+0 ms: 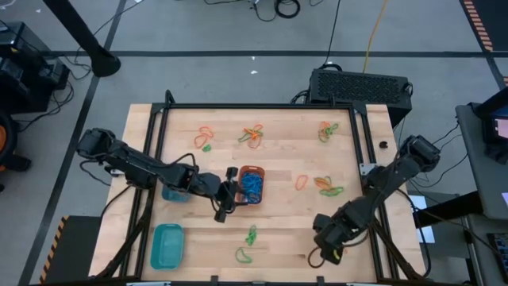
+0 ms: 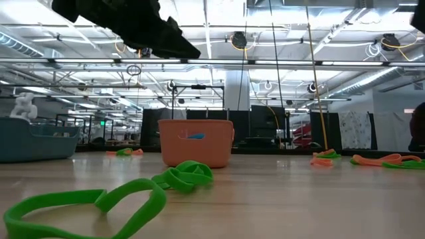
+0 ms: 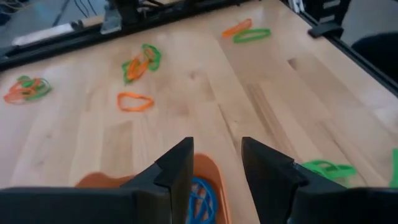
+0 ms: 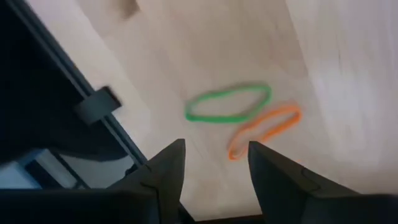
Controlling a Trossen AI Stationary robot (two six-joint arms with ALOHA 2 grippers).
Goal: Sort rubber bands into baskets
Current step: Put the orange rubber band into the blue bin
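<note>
On the desk's (image 1: 278, 222) left, a teal basket (image 1: 167, 245) sits near the front edge, apparently empty. Behind it a small blue-teal basket (image 1: 175, 193) shows partly under the left arm. That arm reaches toward the middle, its left gripper (image 1: 228, 199) at the near left edge of the orange basket (image 1: 251, 184), fingers (image 3: 176, 171) spread with nothing between them. The orange basket holds a tangle of blue bands (image 1: 252, 186); in the low view it stands upright mid-desk.

The loose bands are thin orange and green loops, lying singly or in small overlapping clusters. Along the back there are three clusters: orange with green (image 1: 205, 137), a mixed knot (image 1: 253, 133) and another (image 1: 326, 129). Near the front are two green bands (image 1: 251, 235) and (image 1: 243, 255). Right of the orange basket lie a lone orange loop (image 1: 302, 183) and a mixed cluster (image 1: 328, 187).

At the front right the right gripper (image 1: 333, 253) hangs low over the desk edge, fingers (image 4: 166, 171) apart and empty, above one green loop (image 4: 227, 103) and one orange loop (image 4: 263, 130) lying side by side. Three baskets in all.
</note>
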